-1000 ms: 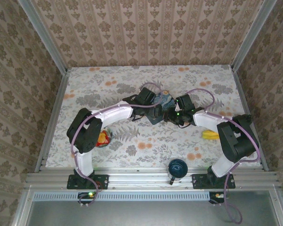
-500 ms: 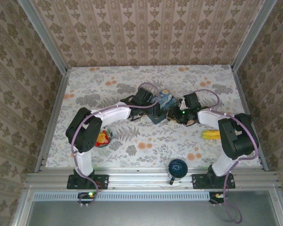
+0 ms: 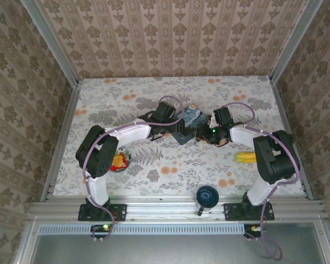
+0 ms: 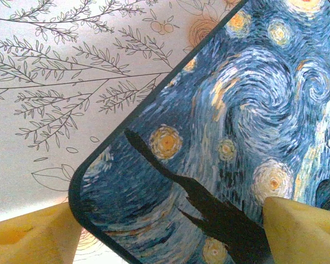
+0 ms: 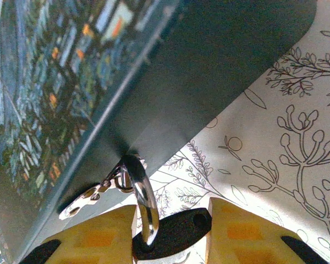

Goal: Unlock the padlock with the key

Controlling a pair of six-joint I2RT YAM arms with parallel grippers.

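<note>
The blue-and-yellow starry-night tin [image 3: 191,116] lies mid-table. My left gripper [image 3: 179,130] straddles its left corner. In the left wrist view both yellow pads [image 4: 33,236] stand wide apart, so the left gripper [image 4: 168,212] is open. The small dark padlock [image 5: 176,231] sits between my right gripper's [image 5: 170,213] fingers, which are shut on its body. Its silvery shackle [image 5: 144,192] runs up to the tin's edge [image 5: 71,82]. A small silvery piece with holes [image 5: 82,203] hangs on a ring beside the shackle. I cannot tell whether it is the key.
A yellow object [image 3: 245,157] lies inside the bend of my right arm. A red-and-yellow packet [image 3: 120,161] rests beside the left arm's elbow. A dark blue mug [image 3: 207,196] stands at the near rail. Patterned walls close in three sides.
My left jaws have narrowed a little around the tin's corner. The right wrist has swung back and to the right, staying on the padlock, and the tin has shifted slightly.
</note>
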